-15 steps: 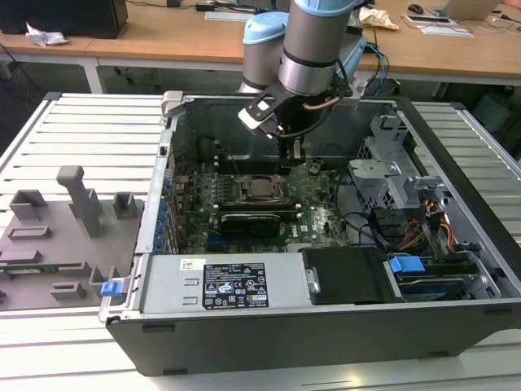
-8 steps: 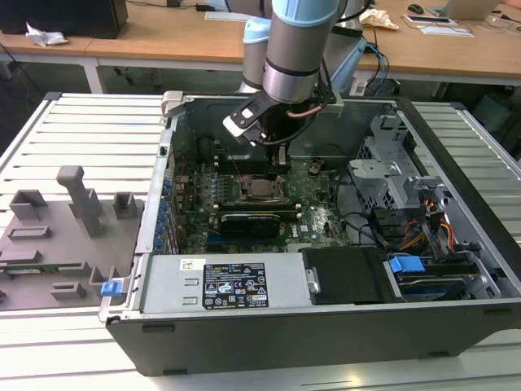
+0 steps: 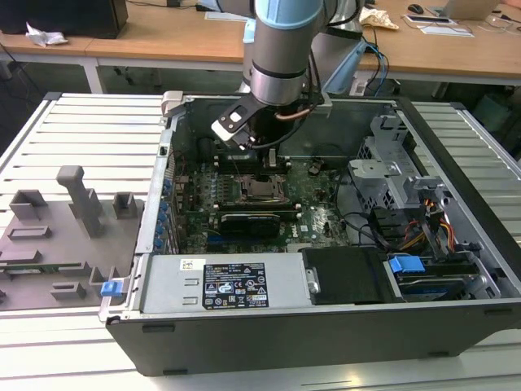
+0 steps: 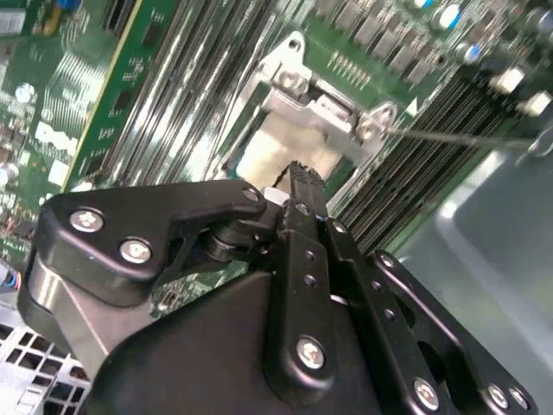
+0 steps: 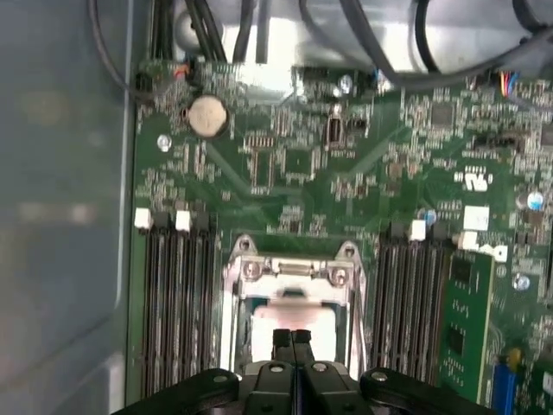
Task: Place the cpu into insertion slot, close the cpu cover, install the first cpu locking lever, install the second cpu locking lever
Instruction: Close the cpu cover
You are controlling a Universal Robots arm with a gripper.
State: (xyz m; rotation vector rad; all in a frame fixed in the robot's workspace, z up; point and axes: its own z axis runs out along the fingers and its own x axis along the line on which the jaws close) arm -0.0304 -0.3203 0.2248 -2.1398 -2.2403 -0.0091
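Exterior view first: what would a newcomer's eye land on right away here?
The arm reaching down into the open computer case, in the middle of the exterior view. In the first wrist view, the gripper, fingers together, sits right over the pale cpu framed by the silvery cpu cover on the green motherboard.

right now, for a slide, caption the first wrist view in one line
Closed pincer above the cpu, framed by the silvery cpu cover, with memory slots on either side.
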